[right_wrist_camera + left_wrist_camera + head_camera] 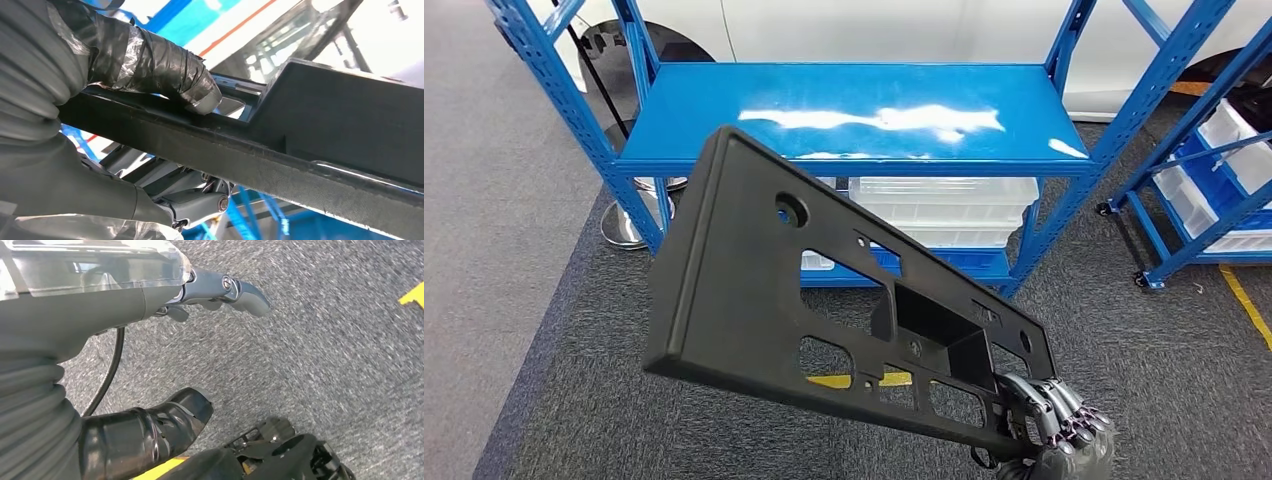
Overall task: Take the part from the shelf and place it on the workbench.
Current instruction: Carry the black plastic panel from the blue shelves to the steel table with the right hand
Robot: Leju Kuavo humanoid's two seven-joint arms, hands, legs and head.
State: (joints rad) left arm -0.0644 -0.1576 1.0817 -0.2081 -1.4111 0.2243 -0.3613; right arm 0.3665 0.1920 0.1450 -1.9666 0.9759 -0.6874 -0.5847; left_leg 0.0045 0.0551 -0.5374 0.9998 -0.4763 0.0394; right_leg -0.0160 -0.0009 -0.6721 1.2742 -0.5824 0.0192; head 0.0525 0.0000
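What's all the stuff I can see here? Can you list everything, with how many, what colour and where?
Flat black plastic panel with cut-out holes: one, black, held up in front of the shelf.
Blue metal shelf rack: one, blue, straight ahead, top board bare.
Clear plastic bins: a stack, see-through white, on the rack's lower level.
Second blue rack with white bins: one, blue, far right.
Grey carpet floor: grey, with yellow tape marks.
White car body: one, white, behind the racks.
Right hand: one, grey, grips the panel's lower corner.
Left hand: one, grey, hangs over the carpet, holds nothing.
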